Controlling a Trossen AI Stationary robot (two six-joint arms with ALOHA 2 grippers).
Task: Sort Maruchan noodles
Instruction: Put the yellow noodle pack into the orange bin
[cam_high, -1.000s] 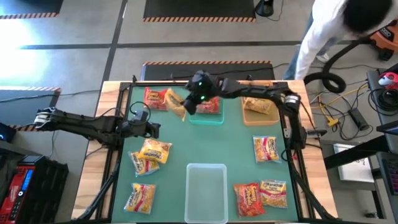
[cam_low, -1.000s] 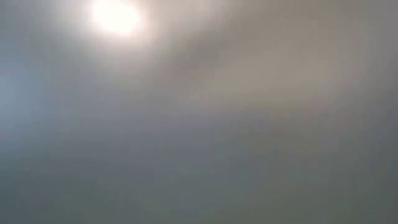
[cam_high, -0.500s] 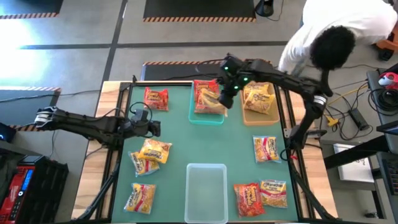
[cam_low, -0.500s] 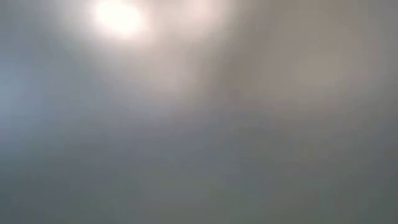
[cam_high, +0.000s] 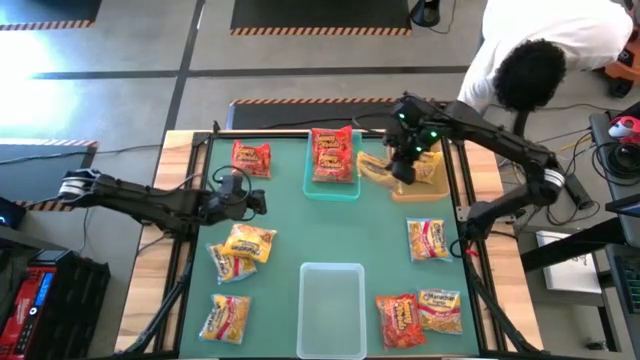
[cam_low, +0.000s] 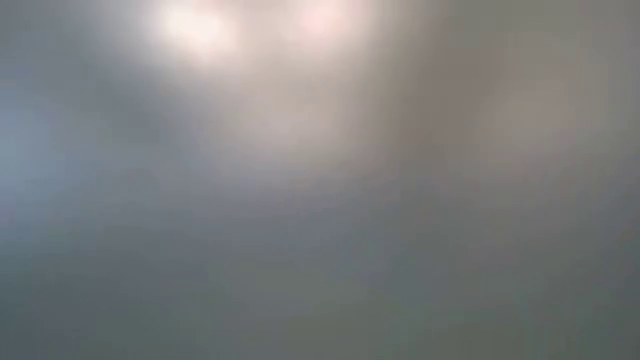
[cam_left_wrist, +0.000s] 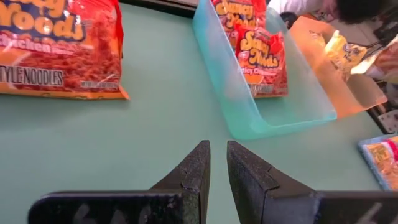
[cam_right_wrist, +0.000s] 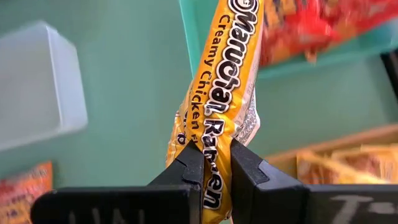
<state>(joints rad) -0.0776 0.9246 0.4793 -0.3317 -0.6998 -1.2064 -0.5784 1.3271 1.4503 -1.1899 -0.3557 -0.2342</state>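
the right gripper (cam_high: 403, 170) is clamped on a yellow creamy chicken packet (cam_right_wrist: 217, 118), holding it in the air at the table's far edge, between the teal bin (cam_high: 331, 190) and the tan bin (cam_high: 418, 192). it looks to be on its way to the tan bin, which already holds at least one yellow packet (cam_high: 428, 165). the teal bin has two red packets (cam_high: 331, 155) in it. the clear bin (cam_high: 331, 305) at the near edge looks to have nothing in it.

the left gripper (cam_high: 247, 203) waits low over the table near the left edge, its fingers together and holding nothing.

a good deal is left, by my reading. one red packet (cam_high: 251, 157) lies loose by the far left corner. three yellowish packets (cam_high: 240, 250) sit on the left side toward the near edge. a packet (cam_high: 428, 240) lies by the right edge, and a red one (cam_high: 399, 318) and a yellow one (cam_high: 440, 310) lie near the near right corner. so roughly a third is sorted.

the low view shows nothing readable.
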